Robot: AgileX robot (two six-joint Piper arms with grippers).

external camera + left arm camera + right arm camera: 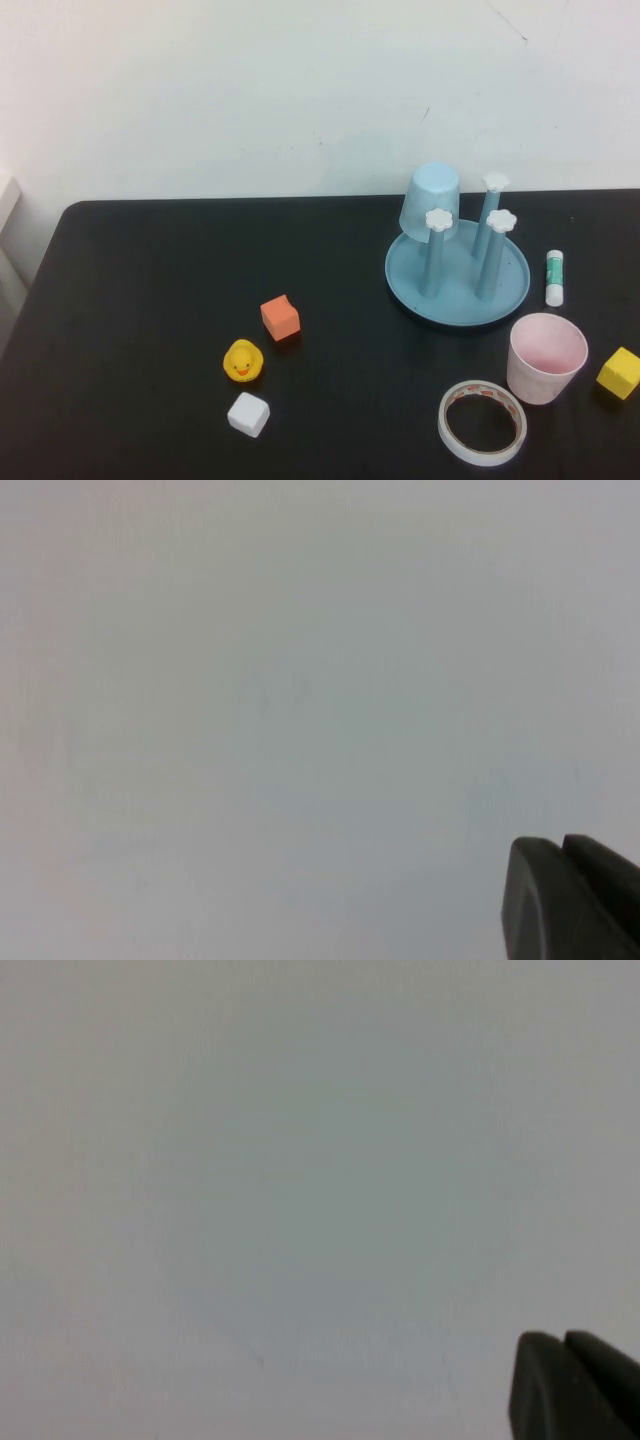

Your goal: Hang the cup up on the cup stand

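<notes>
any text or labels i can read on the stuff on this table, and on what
None can be read.
glue stick: a green band that may carry print, too small to read.
tape roll: reddish inner ring, no lettering visible.
pink cup, blue cup, cup stand, rubber duck and the blocks: plain.
left gripper and right gripper, both shut, face a blank wall.

Looking like a lab or test bench: a black table (150, 300) is sitting against a bare white wall (250, 90), nothing homely around. Small unrelated props are lying spread over it: rubber duck (243, 361), foam cubes (280, 318), tape roll (482, 422), glue stick (555, 277).
</notes>
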